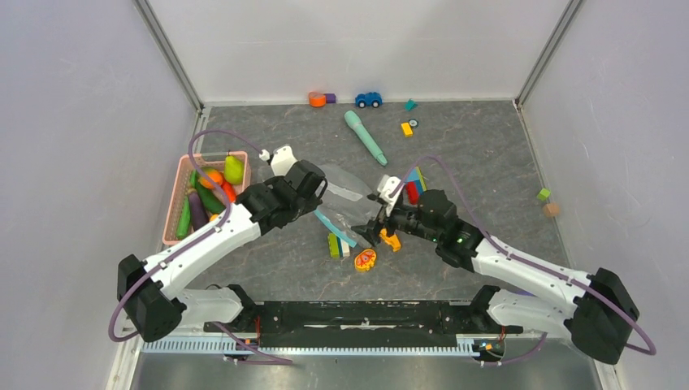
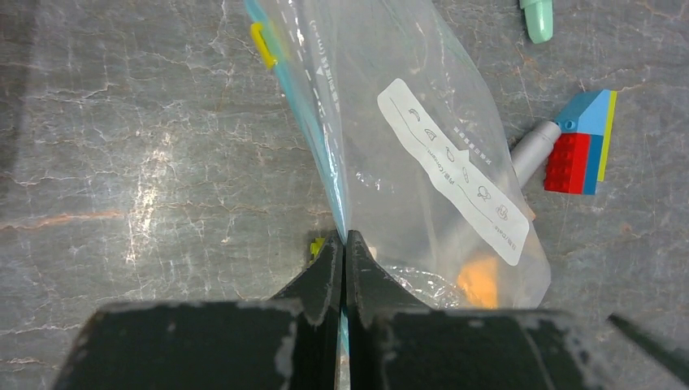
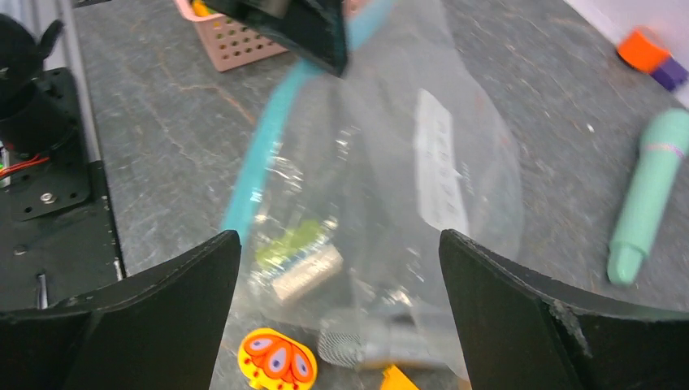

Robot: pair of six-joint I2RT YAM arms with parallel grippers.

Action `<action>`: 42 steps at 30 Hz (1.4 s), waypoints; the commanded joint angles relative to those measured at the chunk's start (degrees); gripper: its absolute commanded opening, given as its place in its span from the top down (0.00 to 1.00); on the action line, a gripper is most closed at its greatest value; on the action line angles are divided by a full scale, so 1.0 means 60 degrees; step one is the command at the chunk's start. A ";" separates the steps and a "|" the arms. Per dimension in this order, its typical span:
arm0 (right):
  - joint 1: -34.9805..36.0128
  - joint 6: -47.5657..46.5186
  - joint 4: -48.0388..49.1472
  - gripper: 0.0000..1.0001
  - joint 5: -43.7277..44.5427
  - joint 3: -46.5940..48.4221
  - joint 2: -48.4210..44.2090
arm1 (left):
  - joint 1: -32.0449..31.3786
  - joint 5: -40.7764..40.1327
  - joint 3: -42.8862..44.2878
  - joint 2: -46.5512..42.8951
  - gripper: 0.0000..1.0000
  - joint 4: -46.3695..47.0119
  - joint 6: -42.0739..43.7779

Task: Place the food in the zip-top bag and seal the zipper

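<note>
Through the zip-top bag, an orange shape shows only blurred.

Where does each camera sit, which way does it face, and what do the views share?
Top external: above, behind the arms, looking down on the table; the left arm and right arm show.
Left wrist: on the left arm, looking down past the left gripper, shut on the zipper of the zip-top bag.
Right wrist: on the right arm, looking left through the open right gripper at the bag.
Shared: both wrist views show the bag's white label.
</note>
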 commanded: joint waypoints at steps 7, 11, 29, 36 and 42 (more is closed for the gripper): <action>0.2137 -0.1485 -0.0768 0.02 0.2155 0.2002 0.1211 | -0.0219 -0.0931 0.1272 0.0600 0.98 -0.0820 -0.0652; 0.2624 -0.1828 -0.0989 0.02 0.3279 0.2162 0.1531 | -0.0243 -0.0980 0.1265 0.0567 0.98 -0.0818 -0.0705; 0.2933 -0.1579 -0.1094 0.02 0.5355 0.2233 0.1633 | -0.0371 -0.1009 0.1328 0.0702 0.98 -0.0802 -0.0510; 0.2933 -0.1517 -0.1020 0.02 0.5591 0.2185 0.1511 | -0.0404 -0.1038 0.1346 0.0775 0.98 -0.0806 -0.0478; 0.2933 -0.1560 -0.1065 0.02 0.4991 0.2076 0.1224 | -0.0419 -0.1011 0.1389 0.0843 0.98 -0.0806 -0.0452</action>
